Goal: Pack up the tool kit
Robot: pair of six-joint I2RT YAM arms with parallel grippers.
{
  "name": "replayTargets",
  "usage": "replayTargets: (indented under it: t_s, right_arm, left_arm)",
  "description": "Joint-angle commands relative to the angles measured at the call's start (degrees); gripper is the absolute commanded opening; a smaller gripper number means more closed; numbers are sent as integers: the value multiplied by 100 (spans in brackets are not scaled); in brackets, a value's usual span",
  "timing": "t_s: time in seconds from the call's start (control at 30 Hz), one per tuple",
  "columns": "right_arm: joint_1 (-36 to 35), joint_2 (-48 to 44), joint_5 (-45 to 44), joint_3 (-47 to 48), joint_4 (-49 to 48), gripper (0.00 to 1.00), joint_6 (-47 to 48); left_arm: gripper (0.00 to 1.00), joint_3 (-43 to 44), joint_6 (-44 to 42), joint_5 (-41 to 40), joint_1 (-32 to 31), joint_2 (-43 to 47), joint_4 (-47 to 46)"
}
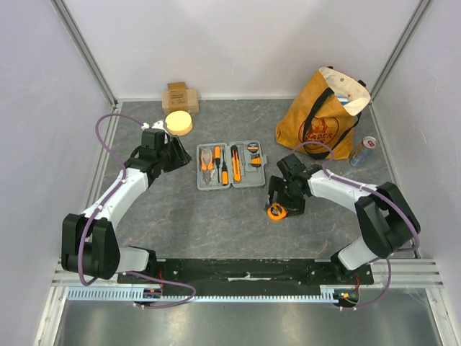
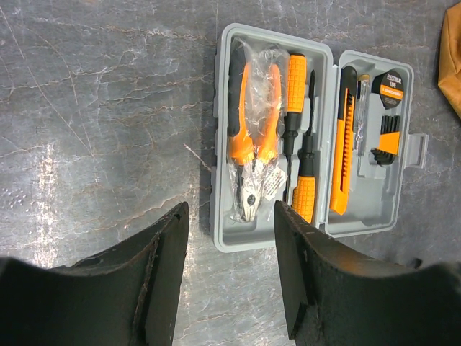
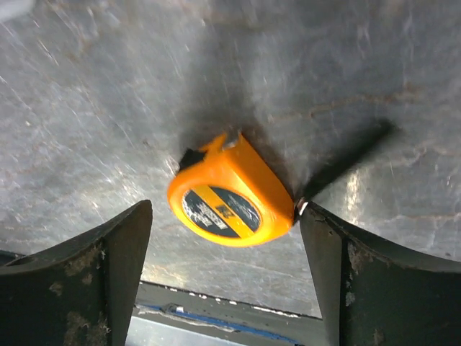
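Observation:
The tool kit is a flat grey case (image 1: 263, 181) lying open mid-table. In the left wrist view the case (image 2: 239, 235) holds bagged orange-handled pliers (image 2: 252, 137), two screwdrivers (image 2: 297, 86), an orange utility knife (image 2: 343, 144), hex keys (image 2: 387, 140) and a tape roll (image 2: 393, 83). My left gripper (image 1: 183, 153) hovers just left of the case, open and empty (image 2: 230, 207). An orange tape measure (image 1: 276, 212) lies on the table in front of the case's right end. My right gripper (image 1: 279, 203) is open around it (image 3: 225, 210); the tape measure (image 3: 230, 196) sits between the fingertips, nearer the right finger.
An orange-brown tote bag (image 1: 323, 112) stands at the back right with a drinks can (image 1: 364, 151) beside it. A tan cardboard box (image 1: 179, 97) and a yellow round disc (image 1: 178, 122) sit at the back left. White walls close in three sides.

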State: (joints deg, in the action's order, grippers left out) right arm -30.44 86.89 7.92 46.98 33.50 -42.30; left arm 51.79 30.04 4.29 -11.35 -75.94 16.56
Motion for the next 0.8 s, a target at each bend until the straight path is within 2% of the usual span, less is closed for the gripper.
replayTargets:
  t_s: [0.0,0.23,0.4,0.6,0.67,0.73,0.77]
  right_arm:
    - [-15,416,-511,390,-186,88,117]
    - [-375,846,-756,671,-238,79,485]
    - [-744,1321,-1248,1111,-300,70,1538]
    - [-920,1497,-1215,1305,-423,61,2559]
    - [-920,1480,-1205,1357,-379,66,2744]
    - [-920,1488,-1459,1541,-143,84,2658]
    - [-920,1489,-1582,1655,-28,89,2570]
  left_arm:
    - [57,59,-25,-183,10,124,-144]
    - [57,59,-34,-271,2,141,-91]
    - [57,77,-42,-254,2,132,-82]
    - [57,86,-51,-254,-7,141,-74]
    - [57,86,-60,-254,2,141,-74]
    - [57,94,-95,-210,2,159,-74]
    - [57,94,-112,-175,10,141,-82]
